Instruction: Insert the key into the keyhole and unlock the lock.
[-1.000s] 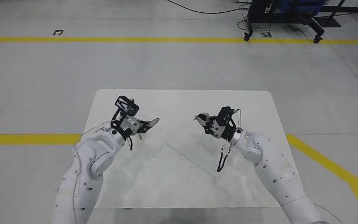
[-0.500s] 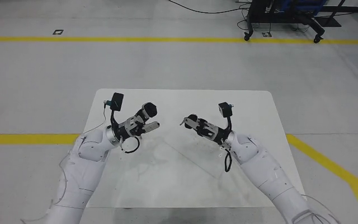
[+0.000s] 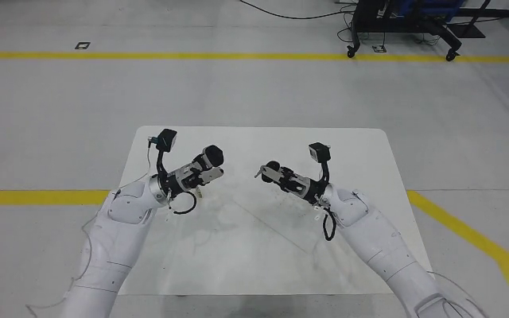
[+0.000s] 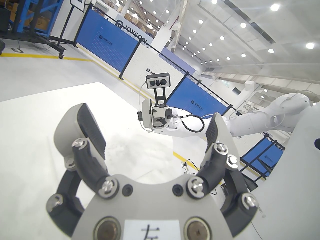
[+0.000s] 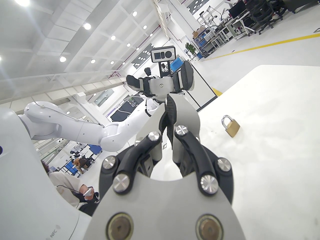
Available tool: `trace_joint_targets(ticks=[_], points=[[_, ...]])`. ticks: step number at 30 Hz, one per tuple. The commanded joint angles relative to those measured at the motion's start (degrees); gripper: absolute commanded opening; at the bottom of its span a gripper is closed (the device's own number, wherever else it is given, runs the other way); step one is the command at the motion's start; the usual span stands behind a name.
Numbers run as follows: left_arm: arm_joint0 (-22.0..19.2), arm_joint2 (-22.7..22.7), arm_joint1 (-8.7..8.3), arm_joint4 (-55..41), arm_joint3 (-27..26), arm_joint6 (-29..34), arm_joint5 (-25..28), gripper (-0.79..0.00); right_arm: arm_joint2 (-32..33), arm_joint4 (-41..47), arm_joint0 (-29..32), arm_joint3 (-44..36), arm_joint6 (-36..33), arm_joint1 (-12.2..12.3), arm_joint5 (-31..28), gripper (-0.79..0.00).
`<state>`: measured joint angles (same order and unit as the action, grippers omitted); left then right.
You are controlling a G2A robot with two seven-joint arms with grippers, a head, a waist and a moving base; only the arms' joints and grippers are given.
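I hold both arms raised over the tabletop [image 5: 275,131], wrists turned toward each other. My left jaws are spread wide and my right jaws are pinched tight together. The brass padlock [image 5: 231,126], with its silver shackle closed, lies flat on the tabletop, apart from both jaws.

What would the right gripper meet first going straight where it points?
Likely the open left gripper, dead ahead of the shut right gripper; the gap's depth is unclear. The padlock lies off that line.
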<state>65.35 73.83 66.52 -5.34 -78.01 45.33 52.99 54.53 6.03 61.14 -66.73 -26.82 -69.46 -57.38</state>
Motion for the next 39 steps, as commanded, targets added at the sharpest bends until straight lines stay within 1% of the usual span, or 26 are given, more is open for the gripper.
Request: trace_joint_targets(ticks=[1, 4, 7, 10, 13, 14, 15, 18, 19, 20, 23, 26, 31, 39], points=[[0.6, -0.7, 0.01, 0.6, -1.3, -0.5, -0.6, 0.0, -0.4, 0.6, 0.4, -0.7, 0.0, -0.1, 0.7, -0.785], [0.9, -2.3, -0.01, -1.9, -1.8, 0.5, -1.1, 0.0, -1.6, 4.0, 0.9, -1.7, -1.9, -0.2, 3.0, -0.785], [0.8, -4.8, -0.02, -10.5, -1.5, 3.9, -1.1, 0.0, -3.4, 9.7, 0.5, -1.4, -5.6, -0.5, 3.4, -0.785], [-0.3, -5.0, -0.42, -10.3, -0.4, 7.3, -1.3, 0.0, -4.6, 15.2, -0.5, 0.1, -9.4, -0.8, 2.8, -0.785], [-0.4, -5.6, -0.49, -9.1, -0.3, 7.0, -2.0, -0.009, -5.5, 19.6, -1.4, 1.4, -12.5, -1.1, 1.7, -0.785], [-0.4, -5.9, -0.46, -10.0, -0.2, 6.9, -2.4, -0.046, -5.7, 20.4, -1.7, 1.8, -13.3, -1.2, 1.3, -0.785], [-0.4, -6.3, -0.45, -10.9, 0.0, 7.1, -2.9, -0.126, -5.8, 21.0, -1.9, 2.1, -13.9, -1.2, 1.0, -0.785], [-1.1, -7.0, -0.52, -11.7, 0.7, 8.2, -3.7, -0.268, -6.1, 22.1, -2.5, 2.9, -15.1, -1.4, 0.4, -0.785], [-1.2, -7.2, -0.53, -11.7, 0.8, 8.3, -3.9, -0.28, -6.2, 22.2, -2.7, 3.1, -15.3, -1.5, 0.2, -0.785], [-1.3, -7.4, -0.53, -11.7, 0.9, 8.4, -4.0, -0.326, -6.2, 22.0, -2.9, 3.2, -15.3, -1.6, 0.0, -0.785], [-1.7, -7.8, -0.58, -11.2, 1.1, 8.5, -4.0, -0.391, -6.2, 20.1, -3.3, 3.7, -14.3, -1.9, -0.2, -0.785], [-1.9, -7.8, -0.69, -9.5, 1.0, 8.1, -3.9, -0.416, -6.0, 16.0, -3.7, 4.0, -11.8, -2.2, 0.2, -0.785], [-1.9, -7.7, -0.87, -4.9, 0.7, 6.1, -5.0, -0.428, -6.0, 10.0, -3.5, 3.4, -7.1, -2.7, 1.4, -0.785], [-1.6, -7.8, -1.1, -1.0, -0.2, 3.5, -6.1, -0.529, -4.7, 3.7, -2.7, 3.0, -1.3, -3.1, 2.0, -0.785]])
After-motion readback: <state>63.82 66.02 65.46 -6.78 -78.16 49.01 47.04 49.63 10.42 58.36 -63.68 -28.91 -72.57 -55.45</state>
